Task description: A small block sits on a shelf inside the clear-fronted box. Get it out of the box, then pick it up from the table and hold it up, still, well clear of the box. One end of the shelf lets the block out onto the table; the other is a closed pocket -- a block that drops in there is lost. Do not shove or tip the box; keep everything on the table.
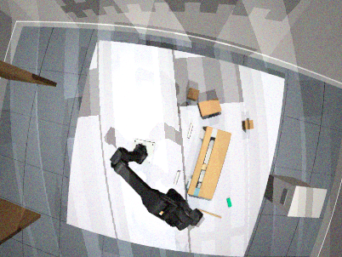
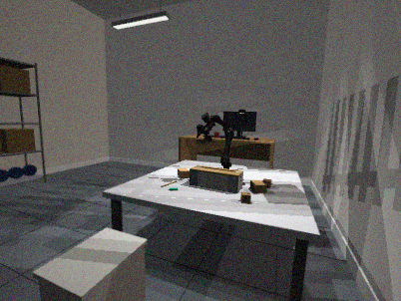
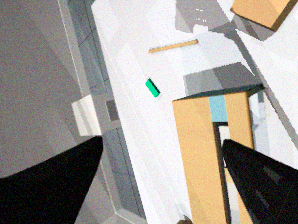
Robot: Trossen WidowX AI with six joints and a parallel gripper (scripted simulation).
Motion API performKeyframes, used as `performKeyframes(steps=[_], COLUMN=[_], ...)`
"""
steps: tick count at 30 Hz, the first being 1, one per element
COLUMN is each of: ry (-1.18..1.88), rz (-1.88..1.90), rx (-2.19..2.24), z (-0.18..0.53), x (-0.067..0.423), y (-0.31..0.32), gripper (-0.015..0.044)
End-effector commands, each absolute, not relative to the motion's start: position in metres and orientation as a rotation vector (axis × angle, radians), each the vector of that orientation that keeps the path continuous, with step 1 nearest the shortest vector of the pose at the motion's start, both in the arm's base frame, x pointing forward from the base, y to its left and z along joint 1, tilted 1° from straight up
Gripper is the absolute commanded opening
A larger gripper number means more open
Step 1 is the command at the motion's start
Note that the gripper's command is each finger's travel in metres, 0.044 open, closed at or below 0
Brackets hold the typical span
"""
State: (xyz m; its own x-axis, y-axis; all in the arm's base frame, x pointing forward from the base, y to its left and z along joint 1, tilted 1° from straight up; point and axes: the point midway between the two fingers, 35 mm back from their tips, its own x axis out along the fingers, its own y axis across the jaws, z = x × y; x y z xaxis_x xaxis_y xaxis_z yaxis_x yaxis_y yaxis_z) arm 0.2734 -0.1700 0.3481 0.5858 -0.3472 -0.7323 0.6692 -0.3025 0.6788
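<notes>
Approach step — the gripper [image 3: 160,165] hangs wide open and empty off to the side of the box [image 1: 210,163], its near end at three o'clock. Block hidden inside, I judge — next, reach the shelf's open end.

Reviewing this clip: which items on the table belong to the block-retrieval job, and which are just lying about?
Job:
- long clear-fronted box
- gripper, open and empty
- the small block itself cannot be made out

Lying about:
- green block
- thin wooden stick
- large cardboard box
- two small cardboard boxes
</notes>
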Motion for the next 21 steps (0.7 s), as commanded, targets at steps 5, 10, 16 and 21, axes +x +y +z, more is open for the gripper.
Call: performKeyframes(steps=[5,10,16,21], ry=[0.893,1.307,1.323,1.323], rz=[-1.092,-1.122,-1.123,-1.123], rx=[1.592,1.584,1.584,1.584], z=[0.241,0.184,0.181,0.175], x=[0.305,0.307,0.307,0.308], y=[-0.125,-0.083,-0.082,-0.082], gripper=[0.0400,0.0400,0.0400,0.0400])
